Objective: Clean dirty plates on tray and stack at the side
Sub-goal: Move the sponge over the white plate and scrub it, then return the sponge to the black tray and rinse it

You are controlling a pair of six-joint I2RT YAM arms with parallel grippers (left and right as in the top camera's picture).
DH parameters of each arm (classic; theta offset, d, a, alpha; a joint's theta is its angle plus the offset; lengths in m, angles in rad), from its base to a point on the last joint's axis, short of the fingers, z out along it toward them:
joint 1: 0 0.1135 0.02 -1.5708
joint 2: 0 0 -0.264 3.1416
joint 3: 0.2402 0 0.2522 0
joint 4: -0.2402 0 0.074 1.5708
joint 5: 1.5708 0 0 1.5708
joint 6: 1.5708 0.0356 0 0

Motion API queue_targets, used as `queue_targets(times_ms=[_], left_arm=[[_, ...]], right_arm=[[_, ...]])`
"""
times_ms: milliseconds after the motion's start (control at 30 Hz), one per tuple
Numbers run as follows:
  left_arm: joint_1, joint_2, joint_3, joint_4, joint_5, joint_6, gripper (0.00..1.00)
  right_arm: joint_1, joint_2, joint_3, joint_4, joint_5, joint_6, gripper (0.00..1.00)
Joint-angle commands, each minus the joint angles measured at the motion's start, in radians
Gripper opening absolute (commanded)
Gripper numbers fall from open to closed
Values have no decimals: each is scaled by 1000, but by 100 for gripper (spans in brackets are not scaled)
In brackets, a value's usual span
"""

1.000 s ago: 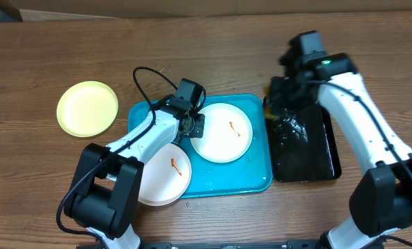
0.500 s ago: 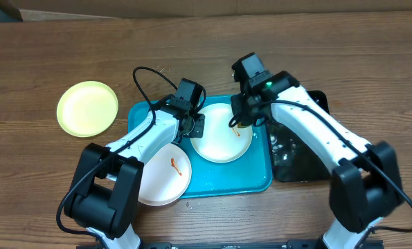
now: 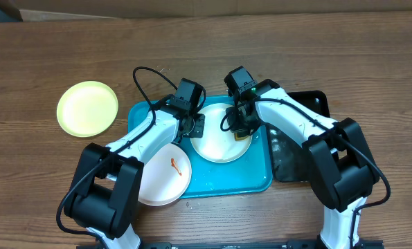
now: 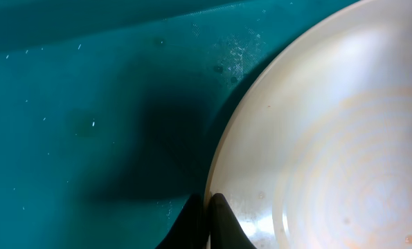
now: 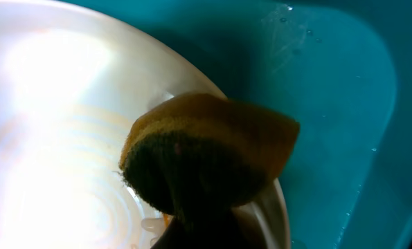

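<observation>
- The large turquoise-blue rectangular plastic tray [image 3: 254,173] lies in the middle of the brown wooden table [image 3: 53,55], between the two arms.
- A round white plate [image 3: 216,145] sits inside the tray, toward its far side.
- The left gripper [image 3: 197,126] is at this plate's left rim. In the left wrist view its dark fingertips [image 4: 219,221] are clenched on the rim, one on each side of the edge.
- The right gripper [image 3: 239,130] is over the right part of the same plate. It grasps a yellow-brown sponge with a dark green scouring face [image 5: 206,152].
- In the right wrist view the sponge rests against the plate close to its rim, with the tray floor just beyond.
- A second white plate [image 3: 157,183] lies at the tray's near-left corner. It hangs over the tray's edge, sits partly under the left arm, and has an orange-red smear [image 3: 176,166] on it.
- A pale yellow-green round plate [image 3: 88,108] lies alone on the table, to the left of the tray and apart from it.
- A narrower, glossy black tray [image 3: 309,159] sits just beside the turquoise tray's right side.
</observation>
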Motion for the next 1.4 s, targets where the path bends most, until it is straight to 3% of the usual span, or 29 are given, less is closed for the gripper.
queue_targets(times_ms=[0, 533, 733, 833, 1100, 1367], left_arm=[[-3, 13, -3, 2, -28, 8, 4], [-3, 13, -3, 2, -28, 8, 4], [-3, 13, -3, -1, -28, 8, 4], [-3, 13, -3, -2, -29, 9, 4], [-3, 13, -3, 0, -28, 8, 4], [-3, 13, -3, 0, -28, 8, 4]], right_arm=[[7, 39, -4, -5, -45, 6, 4], [8, 45, 17, 8, -486, -3, 4], [-76, 28, 149, -114, -664, -111, 4], [-137, 1, 220, -245, -600, -137, 4], [-312, -56, 239, -472, -153, -124, 4], [-402, -54, 120, -389, 14, -113, 4]])
